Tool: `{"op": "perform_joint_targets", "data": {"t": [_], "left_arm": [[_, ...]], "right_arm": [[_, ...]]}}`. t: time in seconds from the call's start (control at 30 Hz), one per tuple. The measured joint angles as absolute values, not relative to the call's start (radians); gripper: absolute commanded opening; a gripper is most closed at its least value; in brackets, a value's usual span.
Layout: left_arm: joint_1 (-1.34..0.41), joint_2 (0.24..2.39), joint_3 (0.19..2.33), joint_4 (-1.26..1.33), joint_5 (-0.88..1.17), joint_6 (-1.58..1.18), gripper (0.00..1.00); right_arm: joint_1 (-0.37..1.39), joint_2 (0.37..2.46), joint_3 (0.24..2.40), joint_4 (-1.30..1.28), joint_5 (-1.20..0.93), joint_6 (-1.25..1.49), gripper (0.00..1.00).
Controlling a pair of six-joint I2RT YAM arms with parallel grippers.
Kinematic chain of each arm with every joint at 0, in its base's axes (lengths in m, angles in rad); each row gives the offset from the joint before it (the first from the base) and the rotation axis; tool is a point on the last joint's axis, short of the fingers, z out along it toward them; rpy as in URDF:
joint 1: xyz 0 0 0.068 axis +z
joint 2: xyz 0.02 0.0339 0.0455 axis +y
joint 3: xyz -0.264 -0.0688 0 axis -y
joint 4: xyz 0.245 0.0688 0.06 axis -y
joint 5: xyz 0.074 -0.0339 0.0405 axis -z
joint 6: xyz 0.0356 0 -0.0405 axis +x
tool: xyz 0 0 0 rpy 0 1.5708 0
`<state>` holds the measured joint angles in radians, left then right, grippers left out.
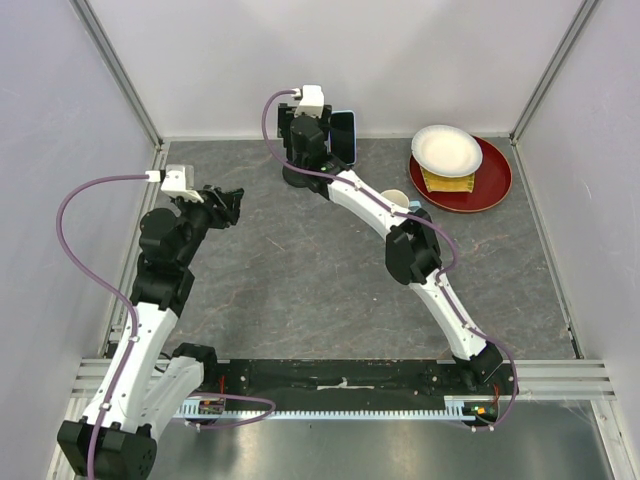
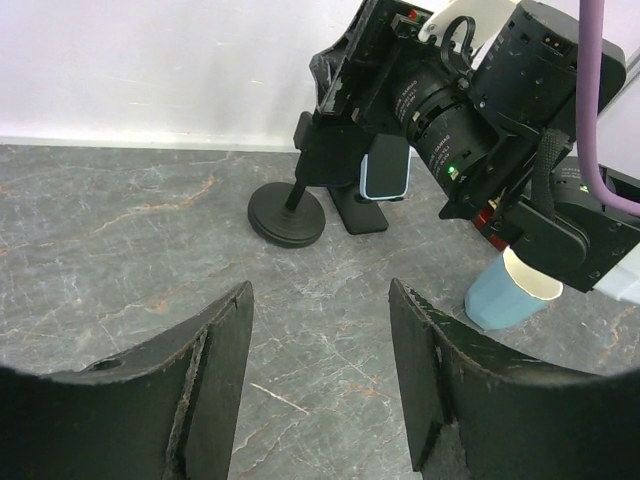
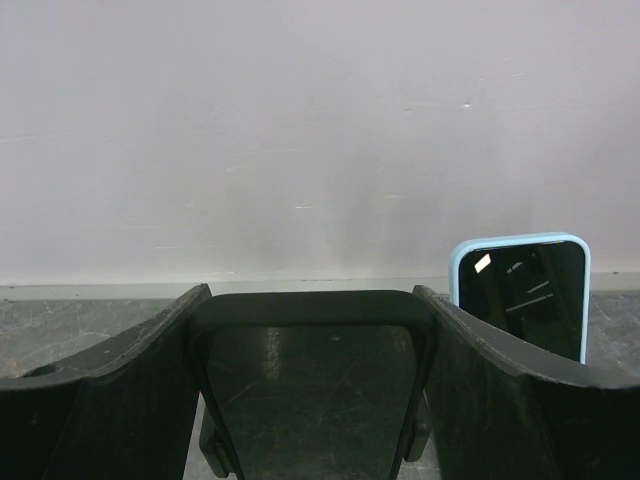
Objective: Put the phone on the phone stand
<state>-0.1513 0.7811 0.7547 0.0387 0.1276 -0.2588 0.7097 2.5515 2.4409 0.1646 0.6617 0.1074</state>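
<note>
Fig.: R pincer [image 3: 310, 300] is working at the white back wall [image 3: 300, 150], upper centre of top view. The light-blue-cased slab phone [image 3: 520, 295] is standing upright at lower right of R wrist view, screen outward, seemingly propped on a low black foot [image 2: 360, 215], just beside the black round-base stand [image 2: 287, 213]. R fingers are clamping a black phone, being set on the round-base stand. L pincer [image 2: 320, 288] is hanging w/ fingers apart, empty, over the grey stone-pattern surface [image 2: 120, 230]. Phone prob. stiff, light, glass fragile, case grippy: take by long edges, mid-height. No legible brand; lens-ring print too small.
</note>
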Motion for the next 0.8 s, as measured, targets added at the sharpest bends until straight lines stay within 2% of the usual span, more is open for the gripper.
{"op": "perform_joint_targets", "data": {"t": [0.07,0.3,0.47,0.57,0.6,0.67,0.7,0.8], "left_arm": [[-0.149,0.786,0.755,0.039,0.136,-0.265,0.63],[-0.146,0.791,0.755,0.039,0.145,-0.276,0.63],[-0.141,0.792,0.755,0.039,0.16,-0.282,0.63],[-0.139,0.792,0.755,0.039,0.163,-0.287,0.62],[-0.139,0.793,0.755,0.039,0.164,-0.288,0.62],[-0.139,0.794,0.755,0.039,0.167,-0.289,0.62],[-0.139,0.795,0.755,0.039,0.168,-0.289,0.62],[-0.137,0.801,0.755,0.039,0.17,-0.291,0.62]], "right_arm": [[0.71,2.554,2.441,0.171,0.658,0.101,0.02],[0.71,2.576,2.467,0.186,0.661,0.094,0.23],[0.711,2.586,2.477,0.195,0.663,0.082,0.3],[0.712,2.588,2.481,0.195,0.662,0.08,0.37],[0.712,2.59,2.483,0.195,0.662,0.078,0.44],[0.714,2.595,2.49,0.195,0.662,0.076,0.51],[0.715,2.597,2.492,0.196,0.661,0.075,0.59],[0.717,2.598,2.494,0.196,0.659,0.07,0.74]]}}
